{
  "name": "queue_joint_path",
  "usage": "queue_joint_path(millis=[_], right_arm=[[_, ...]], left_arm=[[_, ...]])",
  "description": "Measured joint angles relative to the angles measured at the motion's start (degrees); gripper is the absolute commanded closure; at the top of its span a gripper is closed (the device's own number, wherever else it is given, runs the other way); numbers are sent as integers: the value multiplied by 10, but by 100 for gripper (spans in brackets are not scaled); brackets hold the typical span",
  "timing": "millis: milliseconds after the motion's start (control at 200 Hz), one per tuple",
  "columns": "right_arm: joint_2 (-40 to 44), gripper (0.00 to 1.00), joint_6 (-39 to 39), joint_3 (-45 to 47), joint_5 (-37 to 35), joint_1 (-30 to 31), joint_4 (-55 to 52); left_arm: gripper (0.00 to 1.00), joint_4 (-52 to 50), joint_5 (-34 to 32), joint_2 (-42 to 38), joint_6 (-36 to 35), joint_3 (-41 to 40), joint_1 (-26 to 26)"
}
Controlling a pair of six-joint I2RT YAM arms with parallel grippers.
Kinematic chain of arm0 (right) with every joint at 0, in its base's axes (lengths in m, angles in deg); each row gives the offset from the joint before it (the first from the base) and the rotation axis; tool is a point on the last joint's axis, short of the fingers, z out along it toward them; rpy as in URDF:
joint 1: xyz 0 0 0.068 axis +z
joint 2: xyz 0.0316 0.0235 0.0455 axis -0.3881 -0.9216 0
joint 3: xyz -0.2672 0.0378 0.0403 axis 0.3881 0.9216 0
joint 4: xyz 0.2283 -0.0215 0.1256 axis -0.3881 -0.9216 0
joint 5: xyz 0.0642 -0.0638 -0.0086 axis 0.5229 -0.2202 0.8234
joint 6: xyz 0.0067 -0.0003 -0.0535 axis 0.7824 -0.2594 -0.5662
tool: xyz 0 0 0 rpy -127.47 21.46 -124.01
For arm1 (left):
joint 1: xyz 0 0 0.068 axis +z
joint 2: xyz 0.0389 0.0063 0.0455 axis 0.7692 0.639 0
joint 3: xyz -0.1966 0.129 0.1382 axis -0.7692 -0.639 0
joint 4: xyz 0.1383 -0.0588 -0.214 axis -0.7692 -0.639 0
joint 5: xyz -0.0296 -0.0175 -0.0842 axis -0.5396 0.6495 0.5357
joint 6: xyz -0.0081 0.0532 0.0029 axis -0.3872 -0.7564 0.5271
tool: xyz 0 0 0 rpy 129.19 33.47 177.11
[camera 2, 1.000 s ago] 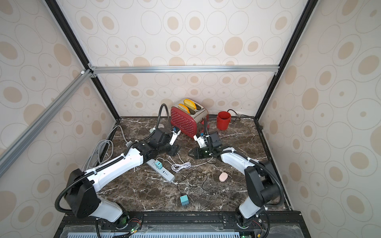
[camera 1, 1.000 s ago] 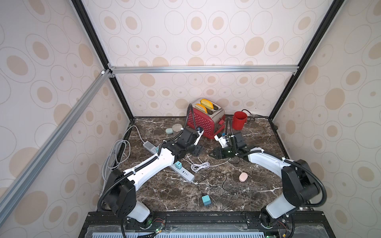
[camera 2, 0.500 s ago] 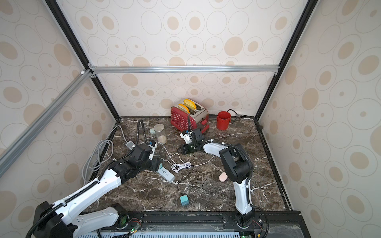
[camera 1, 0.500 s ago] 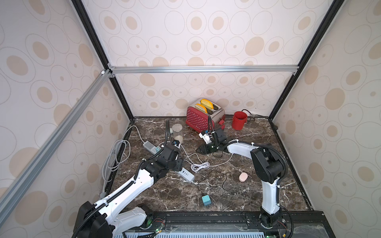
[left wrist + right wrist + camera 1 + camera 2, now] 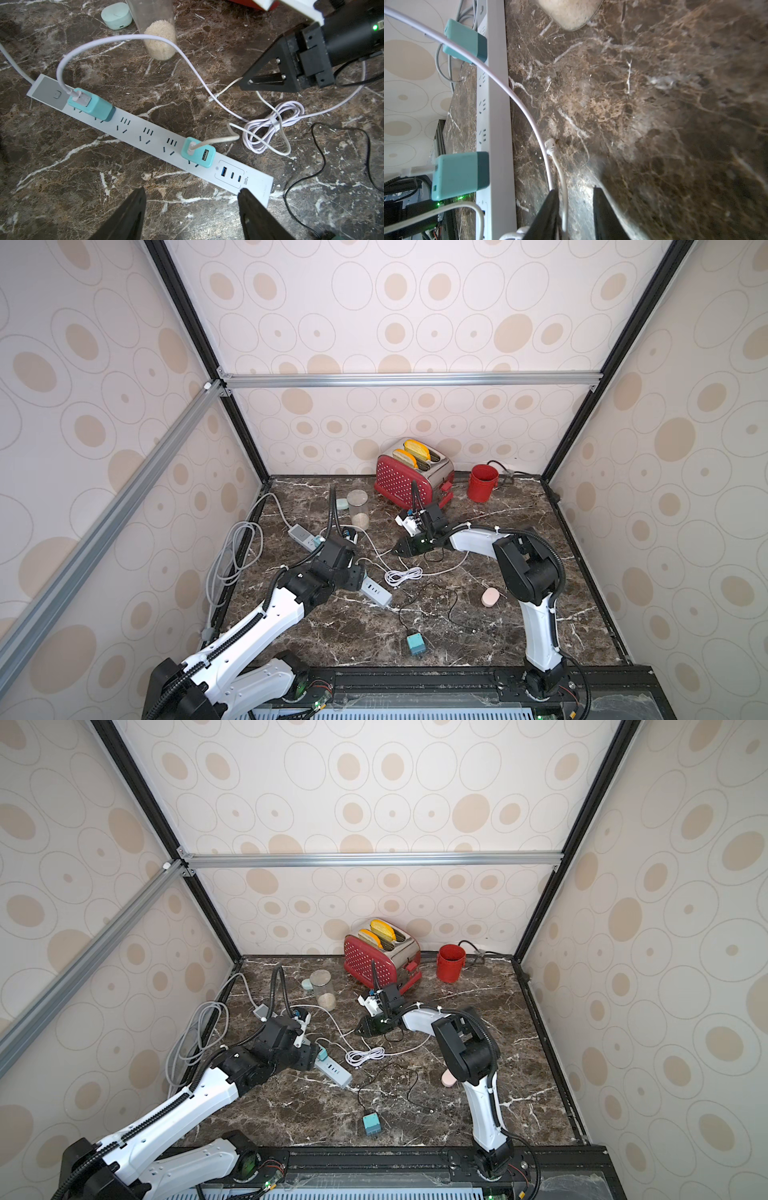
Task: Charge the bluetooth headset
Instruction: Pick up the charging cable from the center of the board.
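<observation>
The bluetooth headset's mint-green case (image 5: 117, 15) lies by the jar at the back left, shown in both top views (image 5: 341, 504) (image 5: 306, 983), with no cable in it. A white charging cable (image 5: 270, 128) runs from a teal charger (image 5: 91, 104) on the white power strip (image 5: 145, 133); its free plug (image 5: 550, 145) rests on the marble. My right gripper (image 5: 574, 188) is low over that cable end (image 5: 395, 549), jaws narrowly open with the cable between them, unpinched. My left gripper (image 5: 191, 191) hovers open over the strip's USB end (image 5: 355, 574).
A jar of rice (image 5: 358, 510), a red toaster (image 5: 411, 479) and a red cup (image 5: 482, 483) stand at the back. A second teal charger (image 5: 198, 152) sits in the strip. A pink oval case (image 5: 490, 597) and a loose teal charger (image 5: 415, 644) with black cable lie nearer the front.
My left arm has drawn back from the toaster side to above the power strip. The right gripper has moved left and down onto the white cable's end, its jaws narrowing.
</observation>
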Motion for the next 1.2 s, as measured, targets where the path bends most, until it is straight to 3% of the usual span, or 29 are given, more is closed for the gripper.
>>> queue_joint_path(millis=[65, 140, 325, 526, 791, 997, 1197], right_arm=[[0, 95, 1, 0, 2, 0, 1], [0, 100, 2, 0, 2, 1, 4], [43, 100, 0, 34, -16, 1, 6], [213, 100, -4, 124, -49, 1, 41], [381, 100, -53, 241, -95, -3, 137], [397, 100, -90, 280, -112, -3, 180], [400, 100, -80, 310, -135, -3, 251]], left_arm=[[28, 0, 0, 1, 0, 0, 0], [28, 3, 2, 3, -3, 0, 1], [28, 33, 24, 16, -6, 2, 4], [25, 96, 99, 67, 21, 38, 17], [27, 240, 245, 89, 173, 46, 93], [37, 324, 322, 114, 289, 47, 96], [40, 356, 335, 111, 349, 46, 76]])
